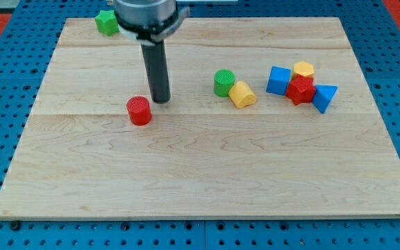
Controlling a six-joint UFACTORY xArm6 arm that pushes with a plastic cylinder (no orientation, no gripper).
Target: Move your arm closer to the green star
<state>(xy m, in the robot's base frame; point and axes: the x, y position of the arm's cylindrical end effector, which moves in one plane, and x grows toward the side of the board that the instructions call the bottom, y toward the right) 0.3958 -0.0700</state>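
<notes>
The green star [105,21] lies near the board's top left corner, partly beside the arm's body. My tip [160,101] rests on the board left of centre, well below and to the right of the star. A red cylinder [139,110] sits just left of and slightly below the tip, close but apart from it.
A green cylinder [223,82] and a yellow block [242,94] touch each other right of centre. Further right is a cluster: blue cube [278,80], yellow hexagonal block [303,70], red star-like block [301,90], blue triangular block [324,96]. The wooden board [207,180] lies on a blue pegboard.
</notes>
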